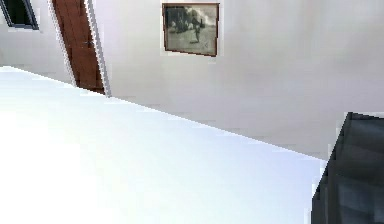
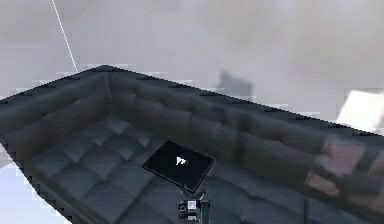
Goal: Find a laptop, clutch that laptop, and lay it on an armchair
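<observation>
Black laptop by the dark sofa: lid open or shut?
Shut: the thin black laptop shows as one flat slab against the dark tufted sofa, no raised screen.

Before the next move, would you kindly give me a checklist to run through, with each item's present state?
1. Flat black laptop in sight: ok, seen against the dark tufted leather seat.
2. Claw close to the laptop in the arm side view: ok, just beneath it in the picture.
3. Claw holds the laptop: cannot tell.
4. Laptop already resting on the seat: cannot tell.
5. Seat is an armchair: no; it looks wide, with several back cushions.
</observation>
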